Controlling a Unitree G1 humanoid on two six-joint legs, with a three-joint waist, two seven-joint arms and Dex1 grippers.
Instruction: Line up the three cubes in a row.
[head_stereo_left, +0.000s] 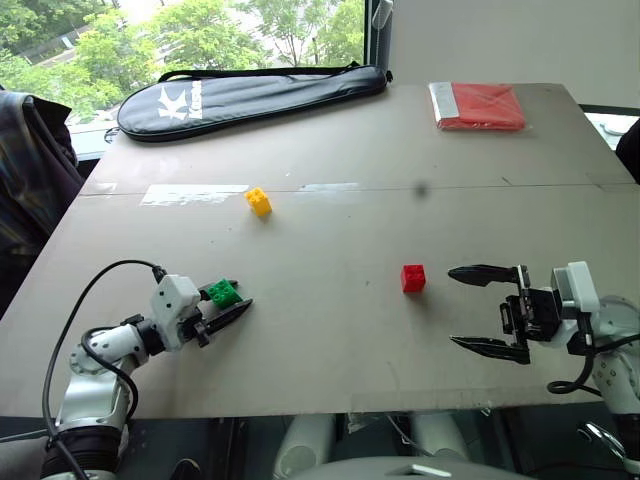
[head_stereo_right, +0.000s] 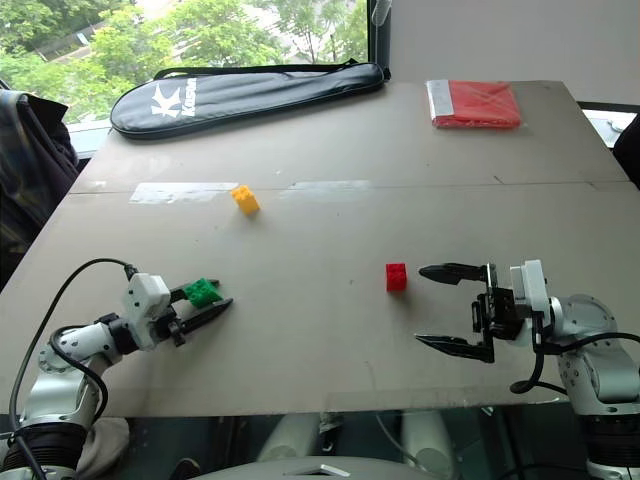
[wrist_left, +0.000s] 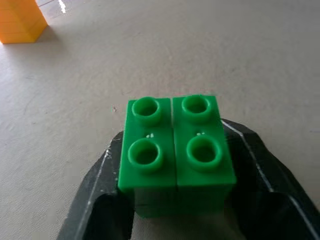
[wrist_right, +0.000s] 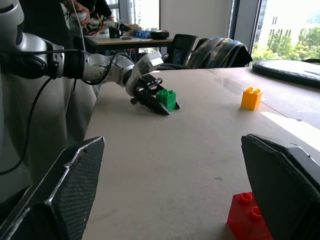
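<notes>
We see the three cubes spread over the grey desk (head_stereo_left: 330, 130), none of them yet in a row. Our left gripper (head_stereo_left: 228, 304) lies low near the desk's front left corner, and its two black fingers (wrist_left: 97, 200) are closed on the green cube (head_stereo_left: 223, 293); the left wrist view shows that cube studs-up, clamped on both sides between the fingers, with the desk surface just under it. The yellow cube (head_stereo_left: 259, 201) sits well apart from it, further back toward the middle of the desk, close to a pale strip of tape (head_stereo_left: 194, 193) that runs along the seam across the desk. The red cube (head_stereo_left: 413, 278) rests right of centre, nearer the front edge, roughly level with the green one across the desk. Our right gripper (head_stereo_left: 487, 310) hovers near the front right edge, pointing toward the left side, with its fingers spread wide and nothing between them; the red cube stands just beside the tip of the upper finger, apart from it. At the back edge a black racket bag (head_stereo_left: 250, 97) lies lengthwise on the left half, and a flat red folded cloth packet (head_stereo_left: 477, 105) lies by the back right corner.
</notes>
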